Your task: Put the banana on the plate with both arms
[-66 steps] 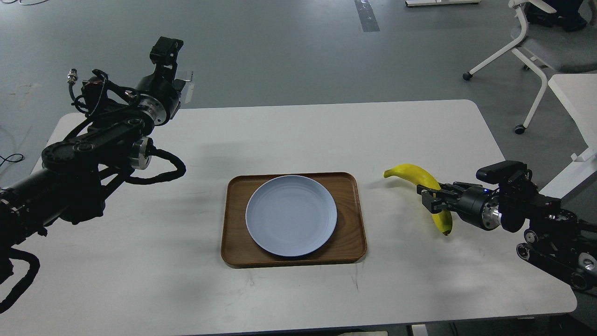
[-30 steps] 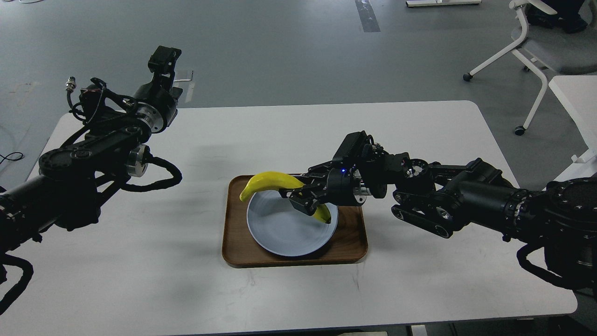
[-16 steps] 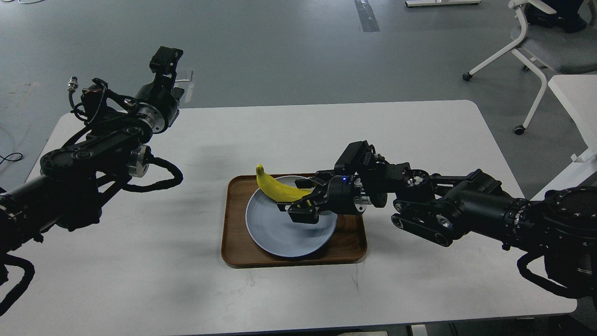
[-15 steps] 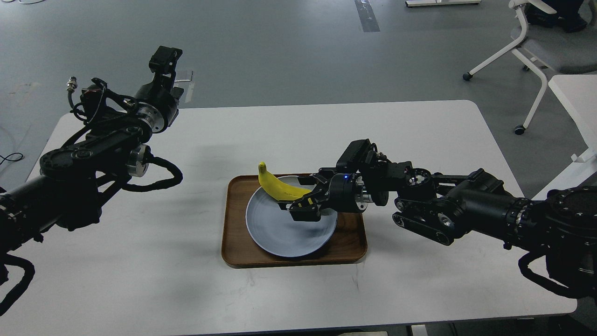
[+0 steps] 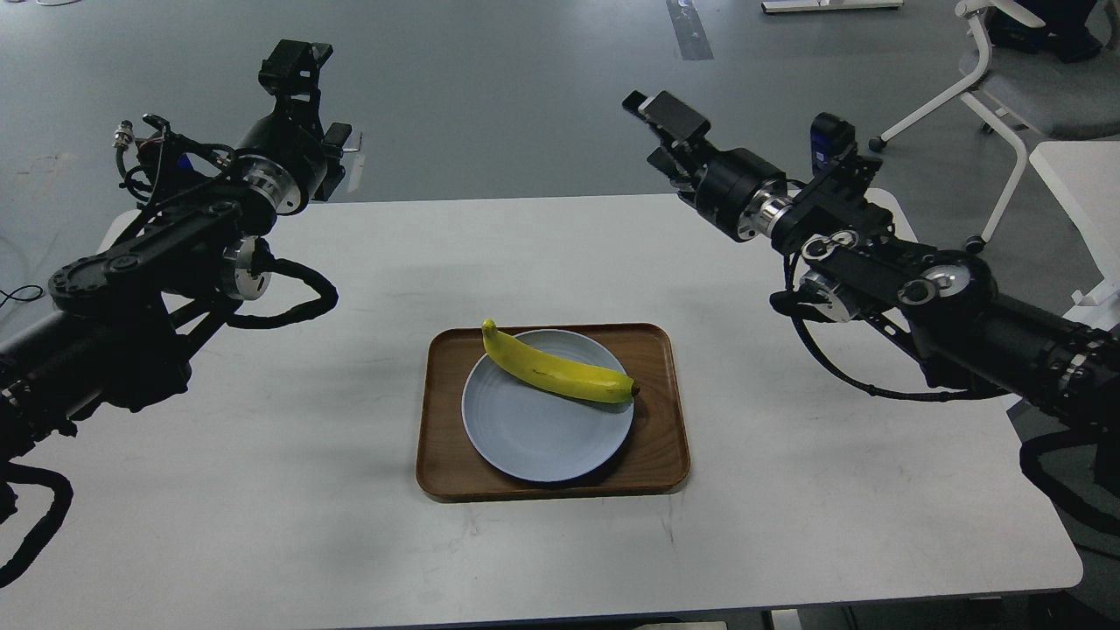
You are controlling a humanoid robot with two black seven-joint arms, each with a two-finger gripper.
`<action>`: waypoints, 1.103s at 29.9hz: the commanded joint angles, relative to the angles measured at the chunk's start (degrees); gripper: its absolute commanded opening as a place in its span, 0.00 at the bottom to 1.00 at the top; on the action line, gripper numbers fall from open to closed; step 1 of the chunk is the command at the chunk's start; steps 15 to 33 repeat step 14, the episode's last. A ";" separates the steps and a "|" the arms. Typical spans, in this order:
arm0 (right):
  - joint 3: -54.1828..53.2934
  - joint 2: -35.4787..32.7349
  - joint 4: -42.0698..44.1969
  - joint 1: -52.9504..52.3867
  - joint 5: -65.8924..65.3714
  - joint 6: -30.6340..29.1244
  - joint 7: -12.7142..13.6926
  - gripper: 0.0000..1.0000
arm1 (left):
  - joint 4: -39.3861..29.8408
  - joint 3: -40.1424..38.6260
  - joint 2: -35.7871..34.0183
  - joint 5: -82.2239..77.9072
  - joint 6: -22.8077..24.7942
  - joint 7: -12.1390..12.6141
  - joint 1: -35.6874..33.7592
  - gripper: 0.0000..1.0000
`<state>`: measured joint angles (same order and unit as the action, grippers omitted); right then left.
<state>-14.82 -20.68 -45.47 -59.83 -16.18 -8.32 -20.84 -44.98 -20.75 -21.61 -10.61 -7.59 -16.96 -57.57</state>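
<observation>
Curved yellow banana (image 5: pixel 560 374) lying across round pale blue-grey plate (image 5: pixel 534 437) on brown wooden tray (image 5: pixel 661 455), no legible markings, black left gripper (image 5: pixel 297 66) and black right gripper (image 5: pixel 661 114) raised clear, finger state indeterminate.

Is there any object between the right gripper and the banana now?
Nothing visible. The banana lies across the plate, and only bare table lies between it and the right gripper, raised over the far edge.
</observation>
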 commanded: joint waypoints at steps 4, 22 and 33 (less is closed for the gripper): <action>-6.09 -7.43 0.29 6.29 15.30 -19.68 1.50 1.00 | -5.80 -7.89 -0.09 4.63 5.90 0.09 5.70 0.98; -9.79 -7.97 0.73 7.71 15.74 -19.37 2.82 1.00 | -11.88 -11.77 -3.26 4.63 18.04 -3.61 13.36 0.98; -9.79 -7.97 0.73 7.71 15.74 -19.37 2.82 1.00 | -11.88 -11.77 -3.26 4.63 18.04 -3.61 13.36 0.98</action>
